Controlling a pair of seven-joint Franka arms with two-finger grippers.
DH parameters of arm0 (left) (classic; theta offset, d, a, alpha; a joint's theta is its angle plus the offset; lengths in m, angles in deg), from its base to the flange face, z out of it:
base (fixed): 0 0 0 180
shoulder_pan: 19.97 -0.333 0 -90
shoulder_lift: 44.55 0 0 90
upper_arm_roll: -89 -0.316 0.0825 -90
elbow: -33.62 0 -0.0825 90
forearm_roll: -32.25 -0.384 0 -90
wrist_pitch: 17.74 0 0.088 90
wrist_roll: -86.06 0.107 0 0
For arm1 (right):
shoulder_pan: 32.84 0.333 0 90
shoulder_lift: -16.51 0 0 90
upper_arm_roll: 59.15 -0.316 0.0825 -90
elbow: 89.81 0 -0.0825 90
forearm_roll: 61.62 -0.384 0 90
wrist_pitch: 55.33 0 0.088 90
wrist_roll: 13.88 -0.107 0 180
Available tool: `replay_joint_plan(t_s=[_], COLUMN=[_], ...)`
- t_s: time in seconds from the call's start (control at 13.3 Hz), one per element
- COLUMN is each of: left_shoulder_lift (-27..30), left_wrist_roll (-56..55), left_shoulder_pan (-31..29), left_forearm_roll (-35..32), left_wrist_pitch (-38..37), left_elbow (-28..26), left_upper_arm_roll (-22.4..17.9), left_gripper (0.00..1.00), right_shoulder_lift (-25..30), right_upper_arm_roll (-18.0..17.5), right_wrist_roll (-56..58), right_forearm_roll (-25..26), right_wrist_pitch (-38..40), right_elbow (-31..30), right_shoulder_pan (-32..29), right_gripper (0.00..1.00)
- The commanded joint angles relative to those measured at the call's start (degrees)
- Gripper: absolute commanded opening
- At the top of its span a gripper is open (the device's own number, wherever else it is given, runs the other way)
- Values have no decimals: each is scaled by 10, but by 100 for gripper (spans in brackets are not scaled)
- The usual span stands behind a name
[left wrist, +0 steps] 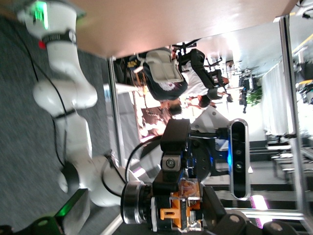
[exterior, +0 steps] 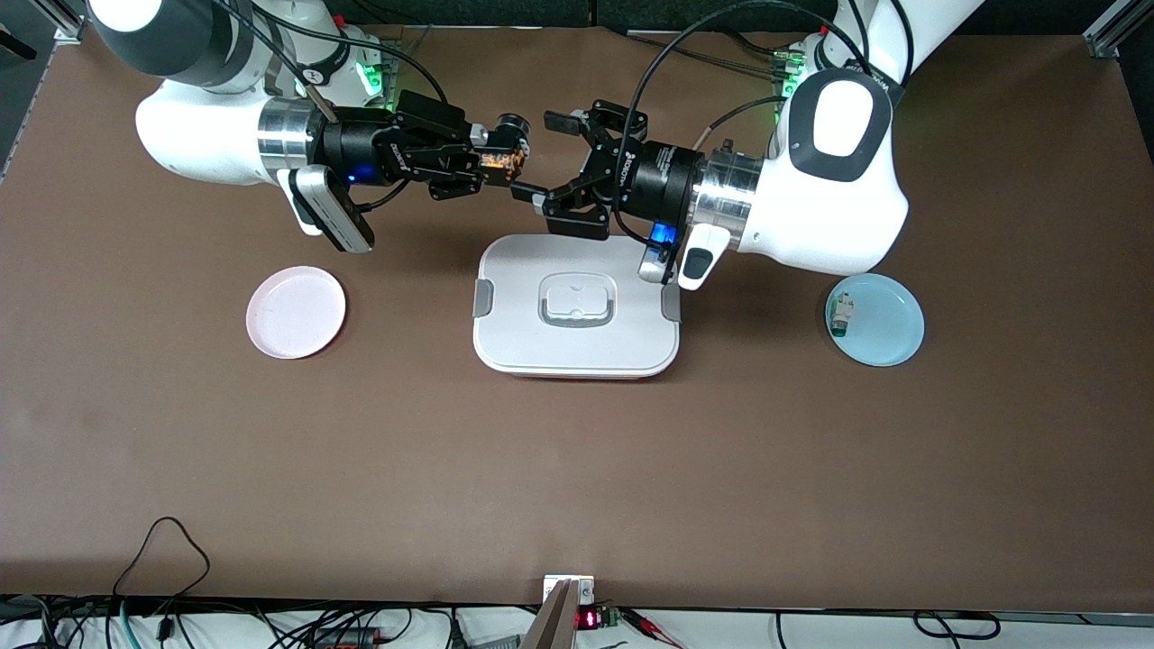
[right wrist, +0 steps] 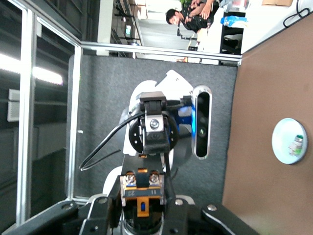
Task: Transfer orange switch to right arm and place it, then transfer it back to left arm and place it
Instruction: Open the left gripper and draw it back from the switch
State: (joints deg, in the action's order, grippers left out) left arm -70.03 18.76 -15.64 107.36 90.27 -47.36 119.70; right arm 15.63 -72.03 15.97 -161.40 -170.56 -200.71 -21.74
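Orange switch | right gripper jaws clamped on it | left gripper jaws spread wide, empty

A robotics lab: two white arms stand at a brown-covered worktop framed with aluminium rails. Loose cables lie along the worktop's edge, with grey carpet floor and seated people past the rails.

White lettering rings both hand bodies, too small to read; orange switch face carries a mark like "22"; nothing else legible.
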Motion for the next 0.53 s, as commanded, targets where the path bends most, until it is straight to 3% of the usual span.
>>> replay_joint_plan(t_s=[0.0,0.23,0.45], left_shoulder_lift=[11,19,23], left_wrist_roll=[72,151,185], left_shoulder_pan=[1,3,2], left_forearm_roll=[-65,-143,-167], left_wrist_pitch=[-56,-103,-129], left_elbow=[6,7,7], left_upper_arm_roll=[6,7,7], left_gripper=[100,100,100], right_shoulder_lift=[7,7,7], right_upper_arm_roll=[0,0,0], right_wrist_roll=[4,4,3], right_forearm_roll=[27,40,77], right_wrist_pitch=[-10,-10,-10], right_elbow=[-3,-3,-2], right_shoulder_pan=[-20,-20,-27], right_gripper=[29,29,29])
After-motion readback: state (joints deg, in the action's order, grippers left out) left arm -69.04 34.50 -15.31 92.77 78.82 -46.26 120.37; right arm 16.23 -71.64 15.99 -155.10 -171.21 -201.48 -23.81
